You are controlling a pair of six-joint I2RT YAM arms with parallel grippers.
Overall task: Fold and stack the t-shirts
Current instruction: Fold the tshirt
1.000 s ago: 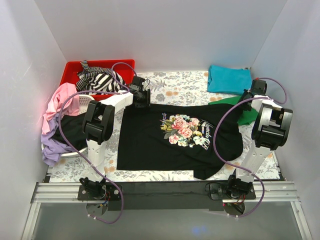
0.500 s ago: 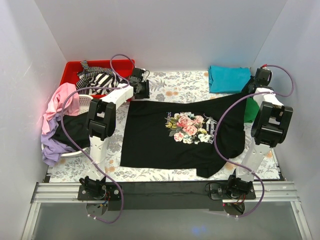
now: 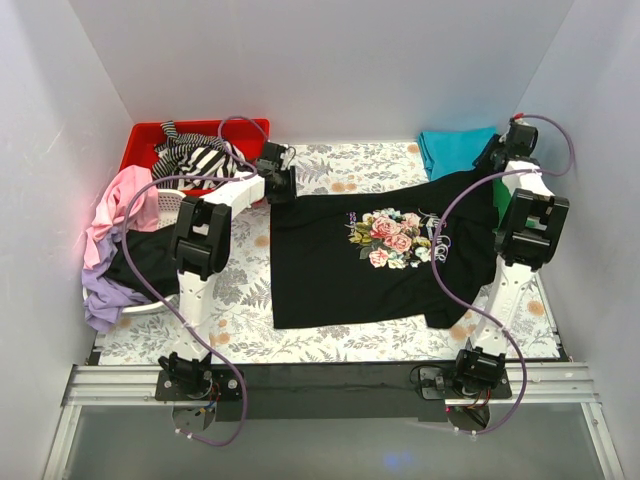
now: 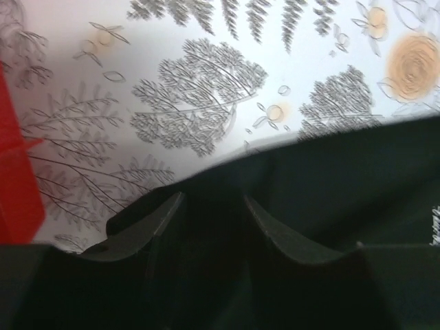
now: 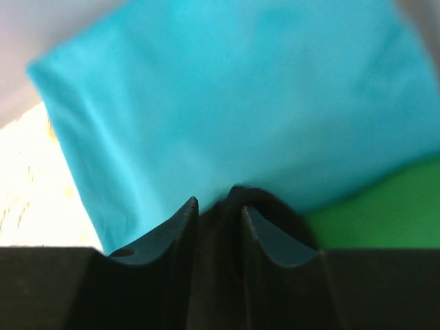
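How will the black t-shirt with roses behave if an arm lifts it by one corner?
The black t-shirt is probably floppy: its edges already bend and wrinkle. It would likely hang and drape. It seems light, since thin cloth bunches between the right gripper fingers.

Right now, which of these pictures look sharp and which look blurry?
Top external: sharp and evenly lit, the black t-shirt print clear. Left wrist: tablecloth crisp, dark near cloth soft. Right wrist: blurred throughout, the teal t-shirt smeared, pale glare at left.

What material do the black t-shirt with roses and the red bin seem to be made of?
Black t-shirt with roses: soft matte cloth, probably a cotton knit; it drapes, wrinkles, and its far corners pull up into peaks. The rose print looks flat, likely printed.
Red bin: rigid, probably plastic; straight walls, even colour, slight sheen.
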